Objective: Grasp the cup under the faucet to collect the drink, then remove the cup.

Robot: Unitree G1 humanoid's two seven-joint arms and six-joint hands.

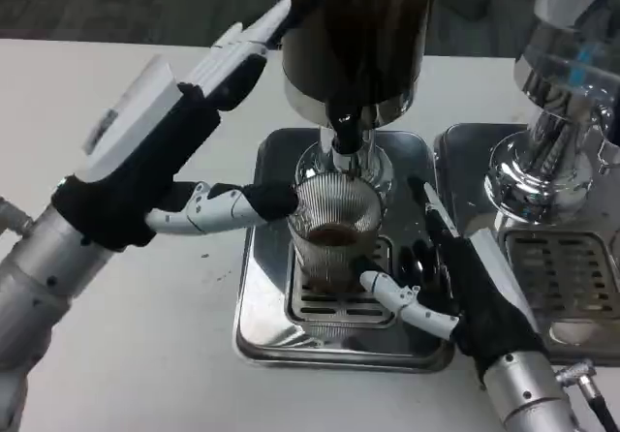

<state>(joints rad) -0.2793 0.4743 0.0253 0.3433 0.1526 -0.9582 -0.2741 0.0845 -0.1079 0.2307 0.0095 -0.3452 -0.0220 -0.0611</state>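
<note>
A ribbed clear cup (pixel 334 224) stands on the grate of the steel drip tray (pixel 260 327), directly below the faucet (pixel 345 139) of a dispenser tank (pixel 354 35) filled with dark drink. A little brown liquid lies in the cup. My right hand (pixel 457 289) is open around the cup from the right, thumb across its lower front and fingers behind its right side. My left hand (pixel 165 146) is raised at the left with fingers stretched up to the tank's left edge; its thumb reaches to the cup's left rim. It holds nothing.
A second chrome dispenser (pixel 554 151) with its own drip tray (pixel 572 277) stands close on the right, just beyond my right hand. White tabletop (pixel 145 335) lies to the left and front of the tray.
</note>
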